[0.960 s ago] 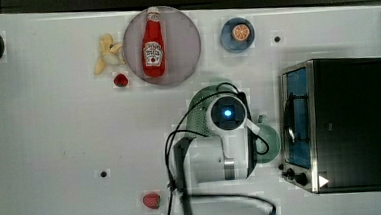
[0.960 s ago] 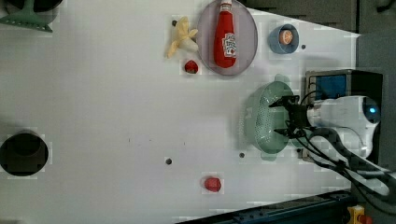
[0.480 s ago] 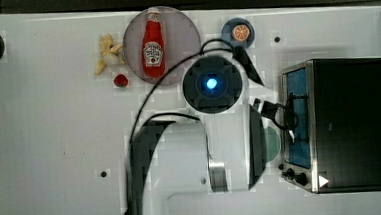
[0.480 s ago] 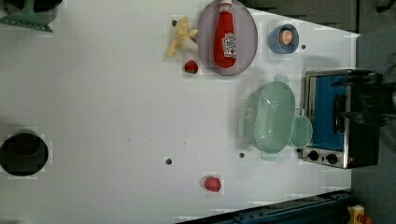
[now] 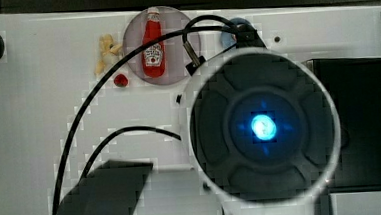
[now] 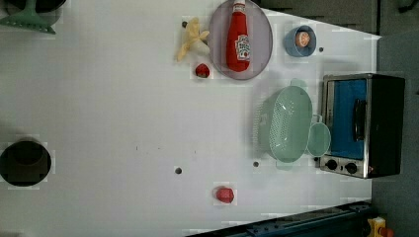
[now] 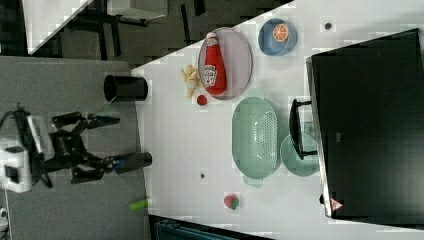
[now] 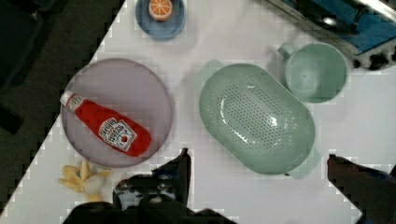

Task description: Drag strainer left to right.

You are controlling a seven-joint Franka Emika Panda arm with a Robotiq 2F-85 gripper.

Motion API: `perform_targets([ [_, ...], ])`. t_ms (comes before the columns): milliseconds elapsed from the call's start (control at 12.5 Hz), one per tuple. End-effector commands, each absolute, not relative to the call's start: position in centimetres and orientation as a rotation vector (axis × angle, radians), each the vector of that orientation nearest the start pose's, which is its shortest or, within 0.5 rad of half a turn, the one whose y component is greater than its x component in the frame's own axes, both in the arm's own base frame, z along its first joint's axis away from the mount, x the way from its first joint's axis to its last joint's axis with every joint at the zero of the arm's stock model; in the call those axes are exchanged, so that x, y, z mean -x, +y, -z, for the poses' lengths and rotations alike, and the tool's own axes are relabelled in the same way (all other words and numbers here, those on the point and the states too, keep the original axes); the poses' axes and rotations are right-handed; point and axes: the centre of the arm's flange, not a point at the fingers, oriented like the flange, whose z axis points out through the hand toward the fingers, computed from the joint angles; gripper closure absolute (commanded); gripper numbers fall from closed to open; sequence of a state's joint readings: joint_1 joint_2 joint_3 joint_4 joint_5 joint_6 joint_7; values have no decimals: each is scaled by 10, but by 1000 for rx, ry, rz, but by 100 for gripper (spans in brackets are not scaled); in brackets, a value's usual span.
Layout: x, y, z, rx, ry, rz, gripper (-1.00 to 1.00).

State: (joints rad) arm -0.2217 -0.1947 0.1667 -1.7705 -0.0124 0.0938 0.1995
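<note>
The strainer (image 6: 286,123), a pale mint-green oblong colander, sits on the white table (image 6: 108,98) at the left view's right, touching a green mug (image 6: 318,139). The right view has the strainer (image 7: 255,137) in front of the oven. My gripper (image 7: 112,141) hangs high off the table at the right view's left, open and holding nothing. In the wrist view the strainer (image 8: 257,119) lies far below, between my spread fingers (image 8: 180,168). My wrist (image 5: 262,125) is close under the top camera and hides the strainer there.
A toaster oven (image 6: 363,126) stands just right of the mug in the left view. A ketchup bottle (image 6: 238,42) lies on a purple plate (image 6: 262,49), with a blue bowl (image 6: 300,39), a banana (image 6: 190,39), small red fruits (image 6: 225,194) and a black cup (image 6: 24,163) around.
My arm has lifted off the strainer's rim and risen high toward the top camera. The strainer has stayed beside the mug.
</note>
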Motion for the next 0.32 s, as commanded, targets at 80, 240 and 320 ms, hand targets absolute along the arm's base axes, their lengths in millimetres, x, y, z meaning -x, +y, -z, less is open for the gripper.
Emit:
perform_targets([
  [80,-505,-28,-603,2849,1439,11,-100],
  [240,-505,-30,-602,2847,1444,8,-100],
  [320,-505,-31,-602,2844,1447,8,-100],
])
